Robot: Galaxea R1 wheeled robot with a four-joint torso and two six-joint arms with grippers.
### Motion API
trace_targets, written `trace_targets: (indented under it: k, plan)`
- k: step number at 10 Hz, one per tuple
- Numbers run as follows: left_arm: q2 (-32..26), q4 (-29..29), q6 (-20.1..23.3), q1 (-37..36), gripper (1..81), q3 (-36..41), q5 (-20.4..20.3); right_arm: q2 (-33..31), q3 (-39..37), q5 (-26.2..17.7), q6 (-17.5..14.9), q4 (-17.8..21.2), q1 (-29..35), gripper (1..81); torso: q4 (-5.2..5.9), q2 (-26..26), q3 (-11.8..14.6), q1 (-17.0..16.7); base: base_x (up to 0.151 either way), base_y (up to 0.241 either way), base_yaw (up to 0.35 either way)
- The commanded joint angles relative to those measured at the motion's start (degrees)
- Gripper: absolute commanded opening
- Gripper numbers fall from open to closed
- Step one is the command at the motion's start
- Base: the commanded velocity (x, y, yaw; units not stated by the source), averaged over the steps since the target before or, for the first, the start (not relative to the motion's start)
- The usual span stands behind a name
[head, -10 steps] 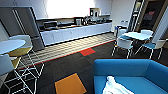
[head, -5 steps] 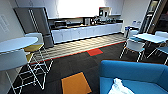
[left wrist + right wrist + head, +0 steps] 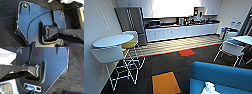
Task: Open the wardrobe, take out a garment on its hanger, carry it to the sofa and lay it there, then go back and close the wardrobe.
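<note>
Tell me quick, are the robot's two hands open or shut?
Left end effector: cannot be told.
Right end effector: cannot be told.

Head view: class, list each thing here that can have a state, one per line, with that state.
Blue sofa: white garment lying on its seat.
White garment: crumpled, resting on the sofa.
Refrigerator: doors shut.
Low white kitchen cabinets: doors shut.
Round white table: top bare.
</note>
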Motion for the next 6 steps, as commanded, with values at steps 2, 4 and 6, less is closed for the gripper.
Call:
trace_targets:
  k: [2, 4, 6]
  plan:
    - [-1.1, 0.21, -0.05, -1.42, 81.1, 0.05, 1.76, -0.14, -1.56, -2.37, 0.25, 0.21, 1.34, 81.1, 0.0, 0.0, 0.0, 0.0, 0.0, 0.0, 0.261]
    - [-1.01, 0.3, -0.05, -1.42, 81.1, 0.05, 1.94, 1.52, -3.66, -2.37, 0.25, 0.21, 1.34, 81.1, 0.0, 0.0, 0.0, 0.0, 0.0, 0.0, 0.261]
    - [-0.84, 0.48, -0.05, -1.42, 81.1, 0.05, 2.02, 3.55, -6.39, -2.37, 0.25, 0.13, 1.34, 81.1, 0.0, 0.0, 0.0, 0.0, 0.0, 0.0, 0.261]
